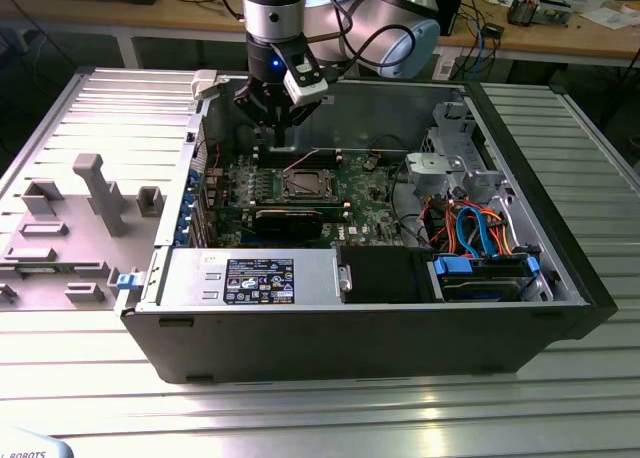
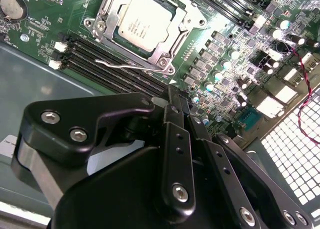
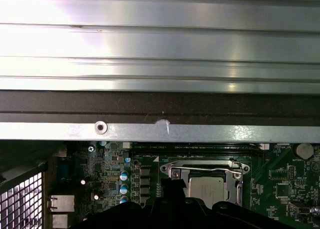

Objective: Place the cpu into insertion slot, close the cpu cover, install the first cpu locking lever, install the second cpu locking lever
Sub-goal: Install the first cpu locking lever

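Observation:
The cpu (image 2: pixel 145 20), a pale silver square, lies in the insertion slot (image 1: pixel 305 185) on the green motherboard (image 1: pixel 365 193). The cpu cover (image 2: pixel 167 53) is folded down flat around it as a silver frame. A thin wire locking lever (image 2: pixel 125 66) stands raised at a slant from the socket's edge beside the black memory slots; it is not hooked. My gripper (image 1: pixel 277 123) hangs above the back of the board, a short way from the socket and touching nothing. Its black fingers (image 2: pixel 175 139) are shut and hold nothing. The cpu (image 3: pixel 206 186) also shows in the first wrist view.
The board sits deep in an open black computer case (image 1: pixel 560 218) on a ribbed aluminium table. A power supply (image 1: pixel 250 278) lines the front, and a drive cage with blue and orange cables (image 1: pixel 470 228) fills the exterior view's right. A grey fixture plate (image 1: pixel 90 193) lies at the left.

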